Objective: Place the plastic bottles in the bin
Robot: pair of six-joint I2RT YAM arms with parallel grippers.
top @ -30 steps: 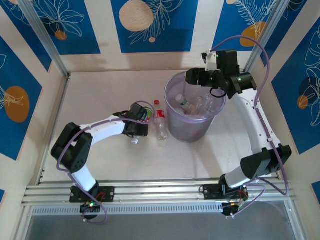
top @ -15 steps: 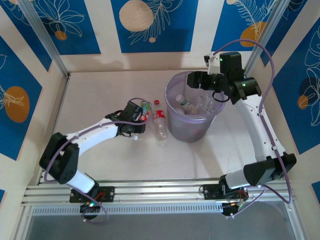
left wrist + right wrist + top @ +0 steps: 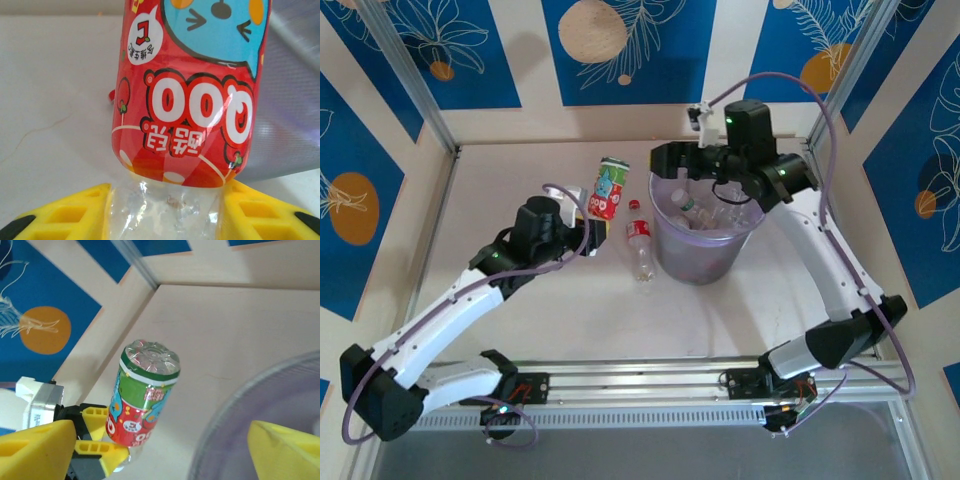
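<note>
Mid-carry, seemingly: red-and-green-labelled bottle (image 3: 609,187) clamped at its clear end in left claw (image 3: 586,214), aloft just left of the bin (image 3: 700,258). Right claw (image 3: 667,160) agape, empty. Next: hold it there for the right claw to take.

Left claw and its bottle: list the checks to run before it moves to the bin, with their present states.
1. Left claw shut on the held bottle: ok.
2. Bottle lifted off the table: ok.
3. Bottle above the mouth of the bin: not ok, it is left of the rim.
4. Right claw ready to take the bottle: ok, it hangs open at the rim on the bottle's side.
5. Room inside the bin: ok, its contents lie low.
</note>
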